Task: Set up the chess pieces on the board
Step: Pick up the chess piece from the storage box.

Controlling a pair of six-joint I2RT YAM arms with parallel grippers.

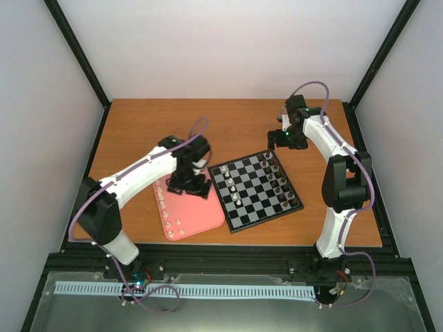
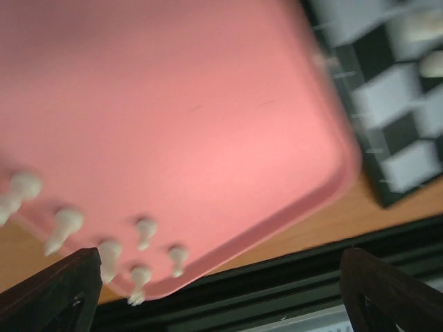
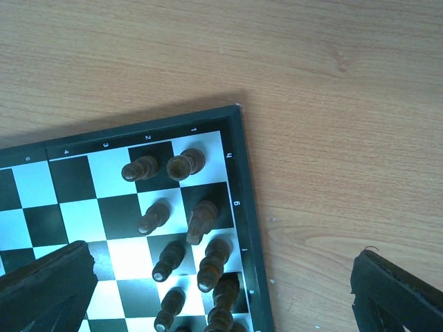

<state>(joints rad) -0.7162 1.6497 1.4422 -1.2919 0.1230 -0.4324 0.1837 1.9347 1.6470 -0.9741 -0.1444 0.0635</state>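
— Pieces first: where do the pale chess pieces (image 1: 232,185) stand?

— In two lots. Several are upright on the board (image 1: 257,192), along the side nearest the left arm. From above I can't count them or tell whether each has its proper square. The others wait on the pink tray (image 1: 202,211), which lies just beside that side of the board; whether the two touch I cannot tell. They are strung along the tray's outer and near edges, and the left wrist view shows a handful clustered near one corner.

— And the dark pieces (image 3: 185,164)?

— Lined up in two rows along the board's opposite side, under the right arm. That side looks finished.

— So how far along is the job?

— Past the start, well short of the end, by my reckoning. The dark rows are set and the pale side is part filled, but a good number of pale ones are left to carry over from the tray.

— Grippers?

— The left gripper (image 1: 190,185) hangs over the tray's far end, jaws spread wide with nothing between them. The right gripper (image 1: 280,142) hovers above the board's far corner by the dark rows, jaws just as wide and empty.

— Anything beyond that?

— Only the wooden table (image 1: 173,124) beneath it all.
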